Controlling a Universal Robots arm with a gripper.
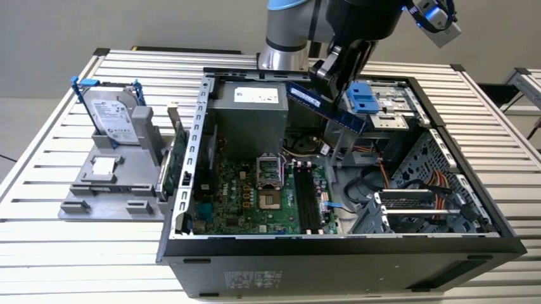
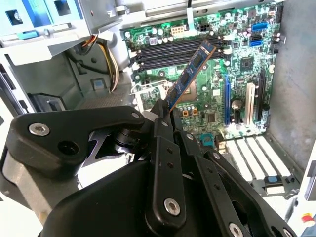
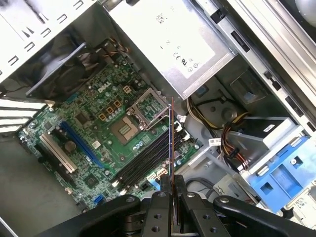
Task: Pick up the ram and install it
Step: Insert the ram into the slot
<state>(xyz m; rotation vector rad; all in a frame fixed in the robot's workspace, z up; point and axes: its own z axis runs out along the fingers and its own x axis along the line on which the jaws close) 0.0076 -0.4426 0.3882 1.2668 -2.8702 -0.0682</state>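
Arm [image 1: 292,31]: reaching down from above the open computer case [image 1: 338,253], wrist pointing almost straight down, claw aimed into the cavity.
Claw [image 1: 328,79]: clenched on the ram, black fingers pinching the middle of the stick; same grasp seen in both wrist views, claw [image 2: 163,118] and claw [image 3: 170,190].
Ram [image 1: 325,106]: held in the claw, up in the air and slanted, one end jutting beyond the fingertips; ram [image 2: 190,71] shown edge-on in the first wrist view, flat-on in the second.
Motherboard [image 1: 253,196]: on the case floor, below the claw.
Memory slots [image 2: 177,49]: beyond the ram, apart from it, below the claw.
Power supply [image 1: 249,117]: beside the claw, toward the exterior view's left.
Blue drive bay [image 1: 363,98]: just beside the claw, toward the exterior view's right.
Hard drive [image 1: 114,114]: well apart from the claw, outside the case, upright in a grey stand [image 1: 110,190].
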